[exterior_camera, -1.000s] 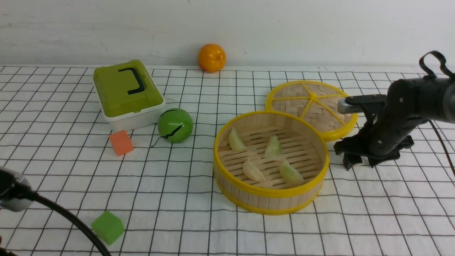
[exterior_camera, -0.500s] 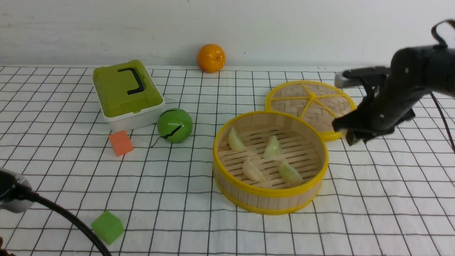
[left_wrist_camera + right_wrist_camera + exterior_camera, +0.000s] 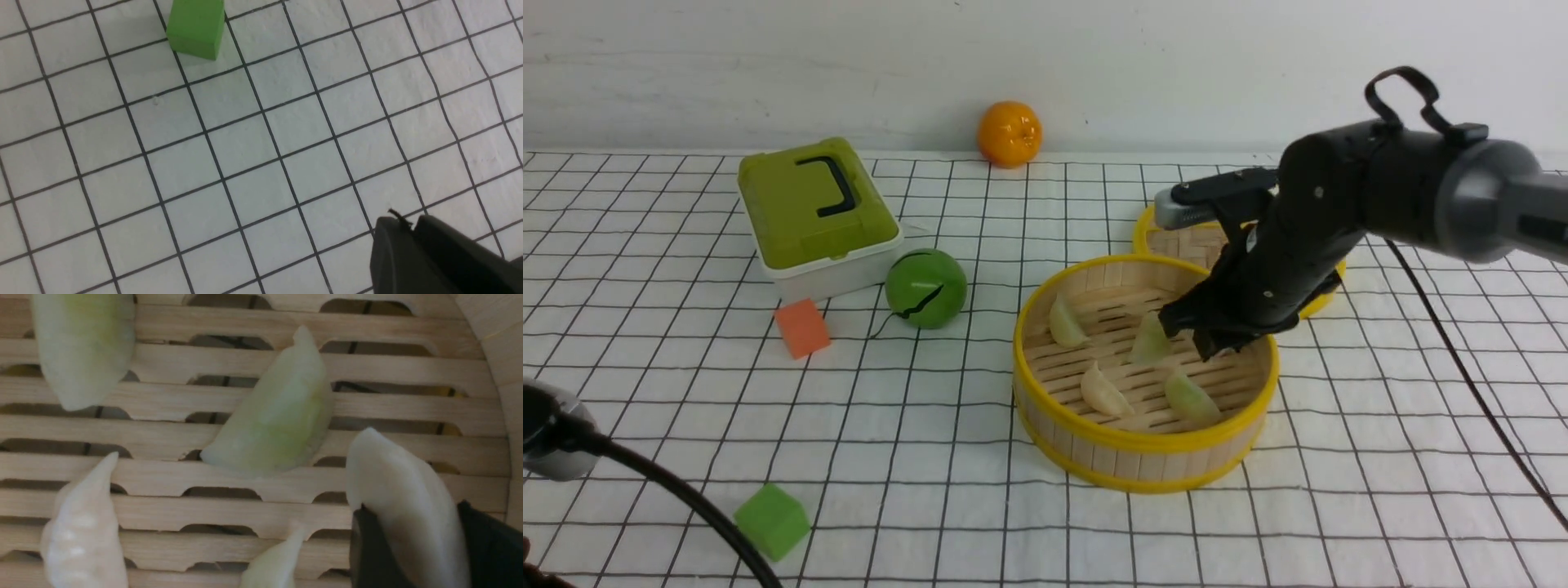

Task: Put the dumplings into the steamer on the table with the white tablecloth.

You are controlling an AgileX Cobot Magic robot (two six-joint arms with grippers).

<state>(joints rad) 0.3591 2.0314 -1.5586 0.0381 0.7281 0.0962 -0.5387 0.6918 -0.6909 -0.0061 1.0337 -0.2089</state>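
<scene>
Dumplings [image 3: 273,416] — pale crescents, green-tinged

The right arm [image 3: 1347,188] is rounded and black with a grey tubular link [image 3: 1494,200], looped cable [image 3: 1396,72] and black right gripper [image 3: 1194,336]; the grey-black left arm [image 3: 547,437] has a thick black cable [image 3: 686,506].

Front wide across table [image 3: 686,408], wrists close downward, right shares steamer [image 3: 1143,465]
</scene>
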